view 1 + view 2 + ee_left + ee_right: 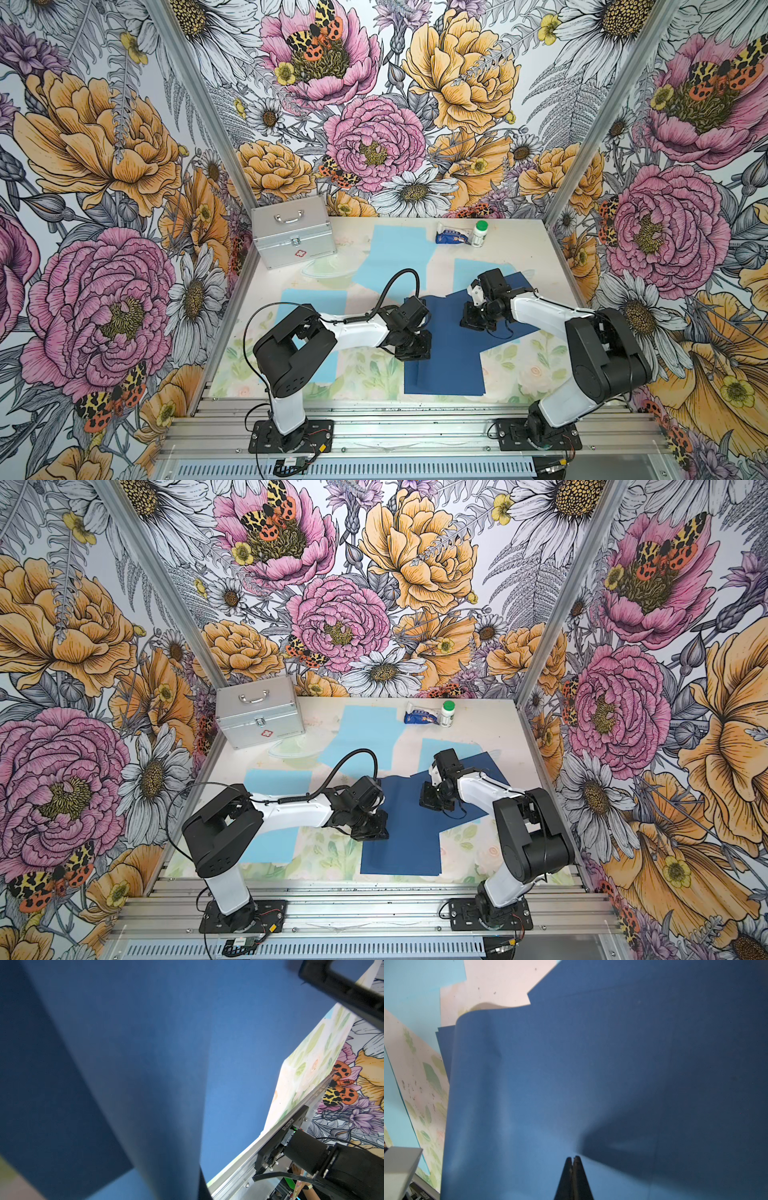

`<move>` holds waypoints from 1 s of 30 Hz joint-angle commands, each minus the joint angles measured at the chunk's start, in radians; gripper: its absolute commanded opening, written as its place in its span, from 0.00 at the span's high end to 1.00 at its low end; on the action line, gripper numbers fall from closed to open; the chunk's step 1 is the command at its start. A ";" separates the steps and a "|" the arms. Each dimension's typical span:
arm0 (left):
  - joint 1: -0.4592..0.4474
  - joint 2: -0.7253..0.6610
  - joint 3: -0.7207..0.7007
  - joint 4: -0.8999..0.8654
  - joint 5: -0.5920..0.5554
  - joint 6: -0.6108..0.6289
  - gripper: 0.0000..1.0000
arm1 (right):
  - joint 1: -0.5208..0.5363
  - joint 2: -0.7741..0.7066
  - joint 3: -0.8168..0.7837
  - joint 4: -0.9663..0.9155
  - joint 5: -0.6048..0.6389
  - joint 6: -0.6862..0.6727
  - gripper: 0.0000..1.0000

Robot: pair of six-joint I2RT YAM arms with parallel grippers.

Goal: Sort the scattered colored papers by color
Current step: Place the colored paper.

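Note:
Dark navy colored papers [446,357] lie overlapped at the table's middle and front, seen in both top views [401,841]. Light sky blue papers lie at the back [399,253], at the right behind the right arm [467,272] and at the left under the left arm [311,303]. My left gripper [412,357] is shut on a navy sheet [145,1064], which curls up and hides its tips. My right gripper [573,1158] is shut, its tips touching the bulged navy sheet [612,1053], and sits further back [471,322].
A silver case [293,232] stands at the back left with a clear plastic dish [328,270] in front of it. A blue-and-white packet [453,237] and a green-capped white bottle [480,233] sit at the back right. Aluminium rails [395,419] run along the front.

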State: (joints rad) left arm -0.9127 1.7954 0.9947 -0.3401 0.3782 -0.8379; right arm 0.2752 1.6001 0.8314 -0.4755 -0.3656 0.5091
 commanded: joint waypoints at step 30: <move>0.213 -0.416 -0.030 -0.277 -0.190 0.129 0.30 | 0.052 0.090 -0.023 0.051 0.025 0.032 1.00</move>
State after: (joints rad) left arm -0.6792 1.3201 0.9943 -0.5873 0.2481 -0.7219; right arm 0.3080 1.6413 0.8276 -0.4210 -0.3622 0.5323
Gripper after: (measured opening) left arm 0.690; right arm 0.047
